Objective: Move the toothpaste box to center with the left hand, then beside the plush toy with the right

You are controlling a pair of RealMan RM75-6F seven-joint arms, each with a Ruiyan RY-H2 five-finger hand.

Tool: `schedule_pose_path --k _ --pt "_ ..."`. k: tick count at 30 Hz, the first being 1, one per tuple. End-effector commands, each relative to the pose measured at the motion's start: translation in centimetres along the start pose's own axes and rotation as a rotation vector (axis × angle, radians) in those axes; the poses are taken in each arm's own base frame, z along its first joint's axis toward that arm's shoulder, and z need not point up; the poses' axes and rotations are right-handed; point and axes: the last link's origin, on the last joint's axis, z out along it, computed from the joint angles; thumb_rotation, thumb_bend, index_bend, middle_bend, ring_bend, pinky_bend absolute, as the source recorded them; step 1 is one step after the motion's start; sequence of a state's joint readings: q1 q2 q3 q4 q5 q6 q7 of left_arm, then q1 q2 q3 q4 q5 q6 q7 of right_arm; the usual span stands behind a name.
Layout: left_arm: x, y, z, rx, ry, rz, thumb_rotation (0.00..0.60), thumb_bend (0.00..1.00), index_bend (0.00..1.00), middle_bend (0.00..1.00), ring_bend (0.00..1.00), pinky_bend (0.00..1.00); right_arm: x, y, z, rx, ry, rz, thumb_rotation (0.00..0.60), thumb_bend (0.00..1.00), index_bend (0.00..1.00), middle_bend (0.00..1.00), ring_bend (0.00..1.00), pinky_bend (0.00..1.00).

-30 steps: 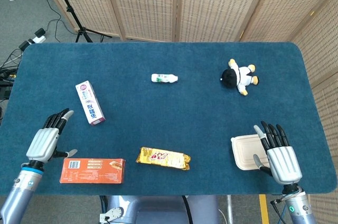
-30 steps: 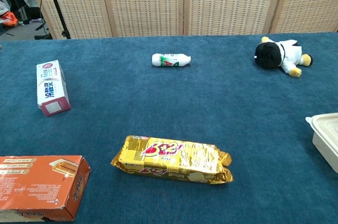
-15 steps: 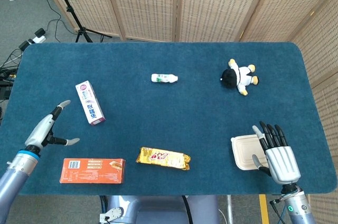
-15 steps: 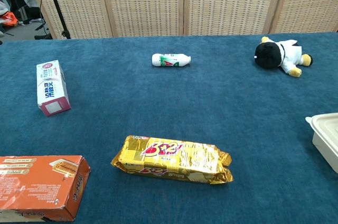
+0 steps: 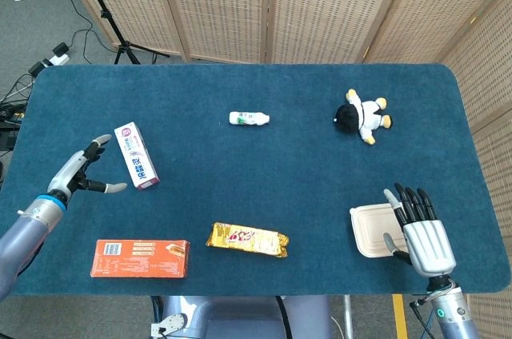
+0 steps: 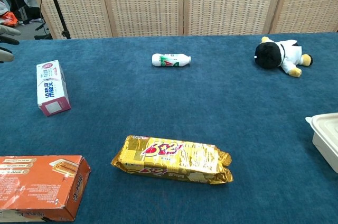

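box [image 5: 136, 156] lay flat at left of frame on desk [image 5: 264, 171], untouched | left robot hand [image 5: 82, 173] just beside it, fingers wide, empty, apparently lined up to grasp | right robot hand [image 5: 422, 231] lower right, fingers spread, idle by tray [image 5: 370, 231] | toy [image 5: 363, 115] upper right, well apart

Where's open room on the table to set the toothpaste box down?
The middle is bare: between the small bottle, the snack pack, the toothpaste box and the plush toy. It's tighter near the orange box and white container.
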State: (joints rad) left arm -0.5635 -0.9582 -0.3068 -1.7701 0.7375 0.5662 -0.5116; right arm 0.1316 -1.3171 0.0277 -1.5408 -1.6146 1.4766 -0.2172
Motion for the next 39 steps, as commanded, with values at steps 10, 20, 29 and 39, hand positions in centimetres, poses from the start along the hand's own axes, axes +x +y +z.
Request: schedule_pose_path --k 10,20,29,39 --pt "-0.5 0.9 3.9 0.047 -0.007 0.016 0.600 0.00 0.00 0.00 0.00 0.00 -0.1 0.8 0.5 -0.031 -0.008 0.008 0.600 0.41 0.04 0.00 0.00 0.00" --pt "-1.5 1.0 5.0 0.105 -0.024 0.057 0.600 0.00 0.00 0.00 0.00 0.00 -0.4 1.0 0.6 -0.039 -0.019 0.004 0.600 0.42 0.04 0.00 0.00 0.00" --pt "-1.2 0.1 4.7 0.139 0.002 0.060 0.600 0.00 0.00 0.00 0.00 0.00 -0.3 1.1 0.5 -0.039 -0.014 0.007 0.600 0.41 0.04 0.00 0.00 0.00" --pt "0.4 -1.8 4.7 0.153 0.050 -0.157 0.600 0.00 0.00 0.00 0.00 0.00 -0.2 0.7 0.4 -0.023 -0.008 0.011 0.600 0.41 0.04 0.00 0.00 0.00"
